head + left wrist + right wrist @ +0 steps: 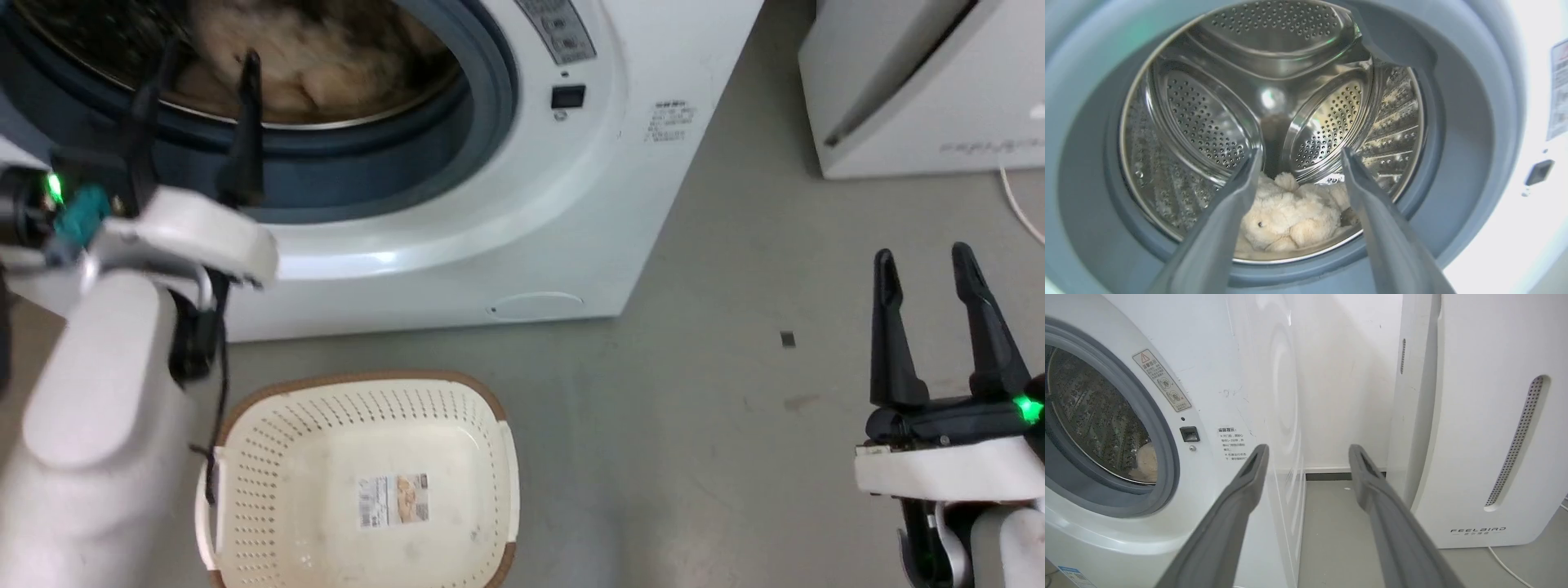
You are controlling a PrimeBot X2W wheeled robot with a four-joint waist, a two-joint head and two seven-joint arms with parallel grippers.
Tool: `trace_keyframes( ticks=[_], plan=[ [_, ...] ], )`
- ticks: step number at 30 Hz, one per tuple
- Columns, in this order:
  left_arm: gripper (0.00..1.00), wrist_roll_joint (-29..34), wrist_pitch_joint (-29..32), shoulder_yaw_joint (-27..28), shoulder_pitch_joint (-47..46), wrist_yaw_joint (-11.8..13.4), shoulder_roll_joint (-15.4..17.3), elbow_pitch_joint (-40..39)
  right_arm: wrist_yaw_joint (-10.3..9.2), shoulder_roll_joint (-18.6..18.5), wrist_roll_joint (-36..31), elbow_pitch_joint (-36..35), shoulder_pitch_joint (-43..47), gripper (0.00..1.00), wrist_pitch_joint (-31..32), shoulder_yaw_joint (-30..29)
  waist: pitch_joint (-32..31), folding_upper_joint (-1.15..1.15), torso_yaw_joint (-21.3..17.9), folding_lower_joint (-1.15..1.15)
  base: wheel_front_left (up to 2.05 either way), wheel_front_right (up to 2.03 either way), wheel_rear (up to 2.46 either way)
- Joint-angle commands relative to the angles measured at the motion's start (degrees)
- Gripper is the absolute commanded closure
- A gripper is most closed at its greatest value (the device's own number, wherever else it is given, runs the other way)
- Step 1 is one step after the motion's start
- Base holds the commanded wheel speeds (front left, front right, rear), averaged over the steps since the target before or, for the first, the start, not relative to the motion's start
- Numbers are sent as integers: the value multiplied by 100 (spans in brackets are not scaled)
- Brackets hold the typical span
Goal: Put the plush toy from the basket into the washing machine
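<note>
The shaggy cream plush toy [1290, 216] lies at the bottom of the steel drum of the washing machine [506, 229], also showing as beige fur [318, 57] through the porthole. My left gripper [204, 73] is open and holds nothing, its fingers pointing into the porthole just outside the grey gasket [1457, 163]. The cream perforated basket [245, 457] sits on the floor in front of the washer with nothing in it but its label sticker. My right gripper [927, 269] is open over bare floor at the right, far from the basket.
A plain white slanted appliance [1478, 424] with FEELBIRD lettering stands right of the washer, a narrow floor gap [1331, 522] between them. A white cable [1016, 204] runs along the floor beside it. Grey floor [718, 425] lies between basket and right gripper.
</note>
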Motion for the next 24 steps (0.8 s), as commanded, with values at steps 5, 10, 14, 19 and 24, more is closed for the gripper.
trace_keyframes(
  ticks=[5,10,14,19,24],
  plan=[
    [0,270,-29,428,1223,179,-359,-1104,-5,-1,-41,42,200,0,-27,-107,-639,0,326,1,0,0,0],
    [0,571,-29,546,2203,233,-674,-1833,-5,-1,14,45,365,0,-27,-213,-928,0,483,1,0,0,0],
    [0,707,-29,636,2745,241,-865,-2044,-5,-1,-5,60,513,0,-27,-211,-1123,0,566,1,0,0,0],
    [0,795,-29,755,3302,286,-1100,-2026,-5,-1,34,141,681,0,-27,-224,-1319,0,599,1,0,0,0],
    [0,831,-29,905,3820,270,-1300,-1988,-5,-1,88,164,845,0,-27,-182,-1456,0,619,1,0,0,0]
  ],
)
